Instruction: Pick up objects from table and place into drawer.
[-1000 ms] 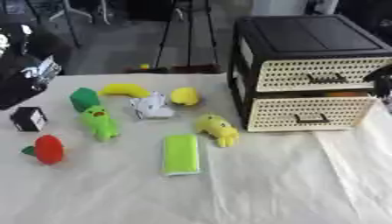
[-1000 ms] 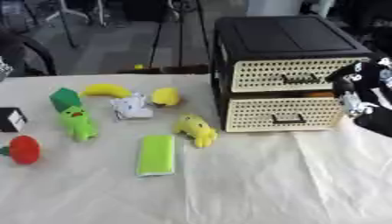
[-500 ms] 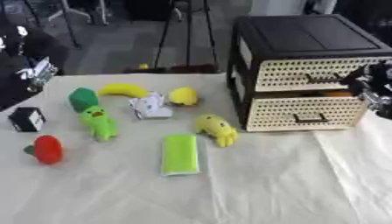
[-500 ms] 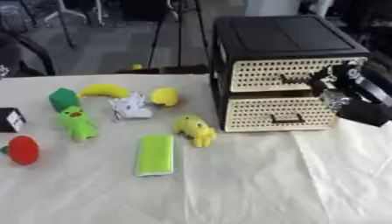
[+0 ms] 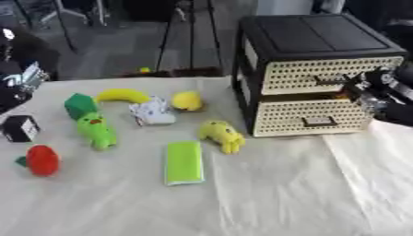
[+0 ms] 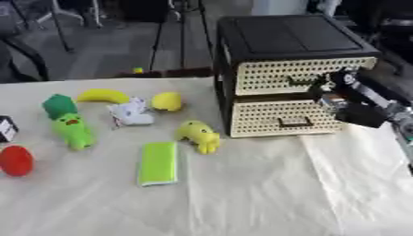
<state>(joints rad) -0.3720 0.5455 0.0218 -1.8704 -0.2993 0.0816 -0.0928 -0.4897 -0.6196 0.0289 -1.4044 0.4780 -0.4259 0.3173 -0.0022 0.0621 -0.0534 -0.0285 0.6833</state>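
Since the earlier frames, the right hand [image 6: 343,94] has been brought in from the right edge to the front of the drawer unit [image 6: 290,73], at the handle of the upper drawer [image 6: 303,76]; whether its fingers are apart or closed cannot be told. Left of the unit, in the frame's middle left, toys are spread on the cloth-covered table [image 6: 242,193]: a banana [image 6: 101,95], a lemon [image 6: 166,101], a yellow duck [image 6: 198,135], a green block [image 6: 158,162], and a red fruit [image 6: 14,161]. Part of the left arm [image 5: 20,83] is seen at the upper left edge.
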